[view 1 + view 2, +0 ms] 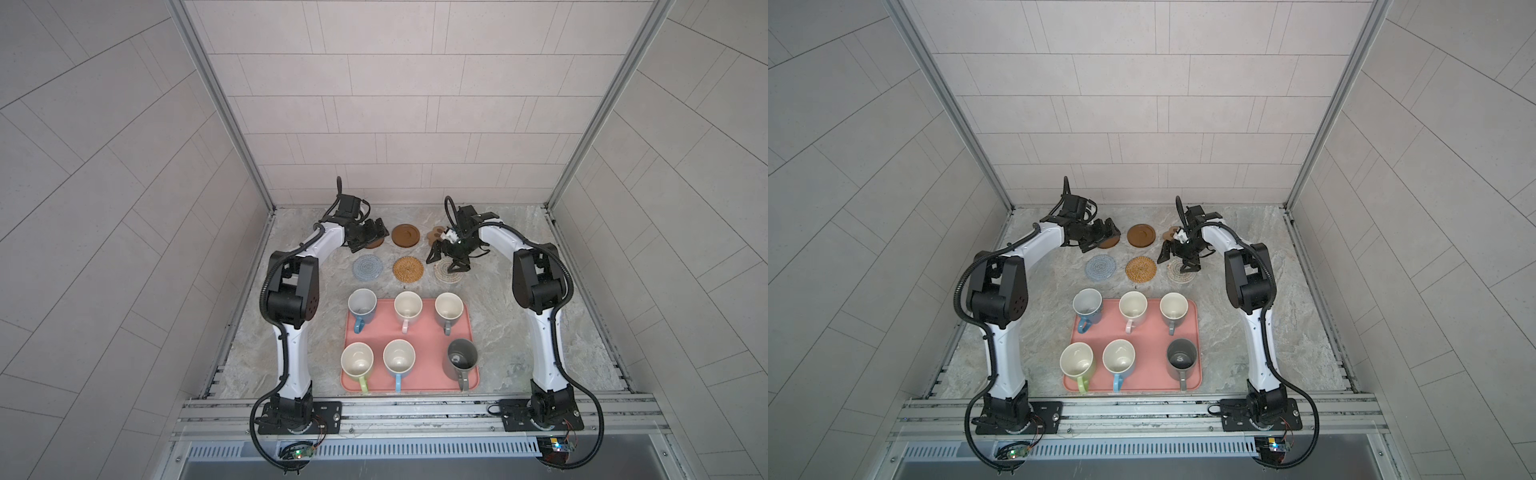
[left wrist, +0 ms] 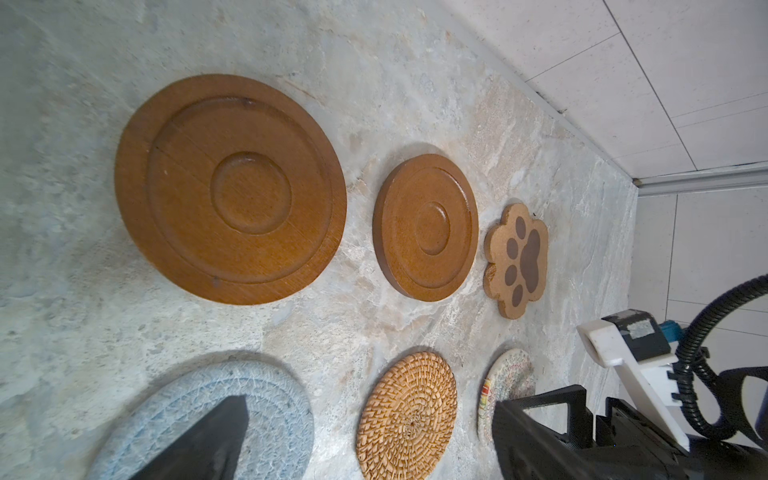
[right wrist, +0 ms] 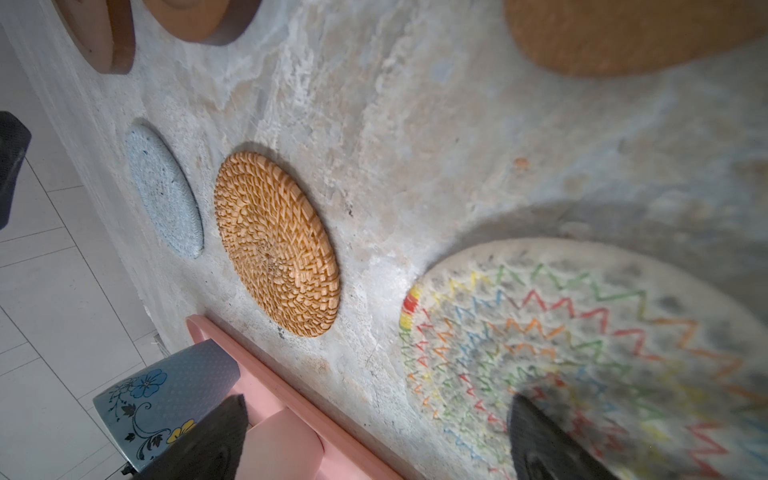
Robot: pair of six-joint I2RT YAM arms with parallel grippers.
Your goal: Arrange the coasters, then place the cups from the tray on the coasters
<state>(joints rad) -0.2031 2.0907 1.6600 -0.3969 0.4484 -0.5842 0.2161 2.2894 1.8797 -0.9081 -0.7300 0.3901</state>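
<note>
Six coasters lie in two rows beyond the pink tray. The far row holds a brown disc, a second brown disc and a paw coaster. The near row holds a grey-blue coaster, a rattan coaster and a beige woven coaster. Six cups stand on the tray: blue, pink, grey, yellow-green, light blue and dark grey. My left gripper hovers open over the leftmost brown disc. Over the woven coaster my right gripper is open and empty.
Tiled walls and metal posts close in the marble table at the back and sides. The arm bases are bolted to a rail along the front edge. Bare marble lies on either side of the tray.
</note>
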